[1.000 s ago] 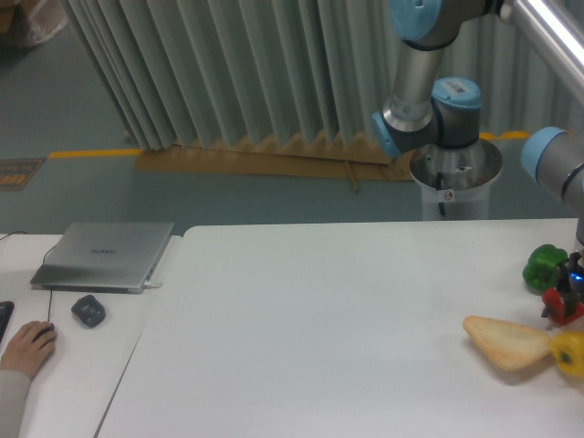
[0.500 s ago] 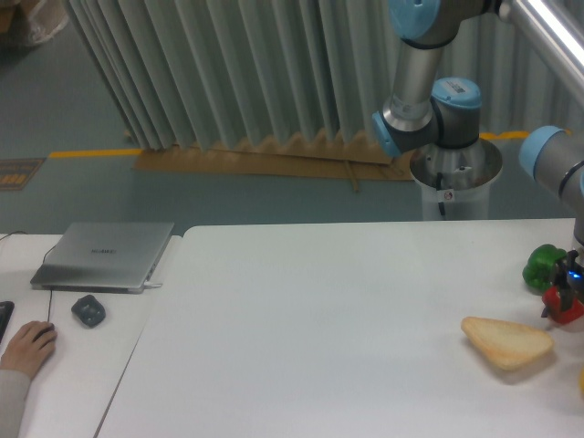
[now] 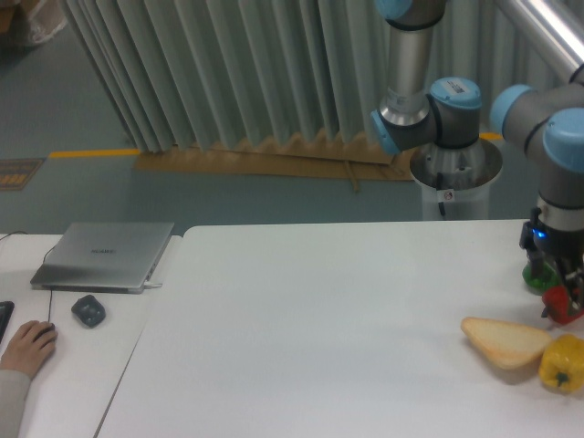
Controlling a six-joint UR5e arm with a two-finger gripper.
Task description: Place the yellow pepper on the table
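The yellow pepper (image 3: pixel 561 363) rests on the white table (image 3: pixel 328 319) near the right edge, touching the right end of the tan bread wedge (image 3: pixel 506 340). My gripper (image 3: pixel 560 281) hangs above and behind it, in front of the green pepper (image 3: pixel 534 272) and the red pepper (image 3: pixel 564 306). Its dark fingers look spread, so it is open and holds nothing. A clear gap separates it from the yellow pepper.
A smaller desk on the left carries a closed laptop (image 3: pixel 103 255), a dark mouse-like object (image 3: pixel 88 311) and a person's hand on a mouse (image 3: pixel 27 345). The arm's base column (image 3: pixel 454 173) stands behind the table's far right edge.
The yellow pepper, almost out of view at the right edge half a second ago, now sits fully in view beside the bread. The arm's wrist has risen and shifted left.
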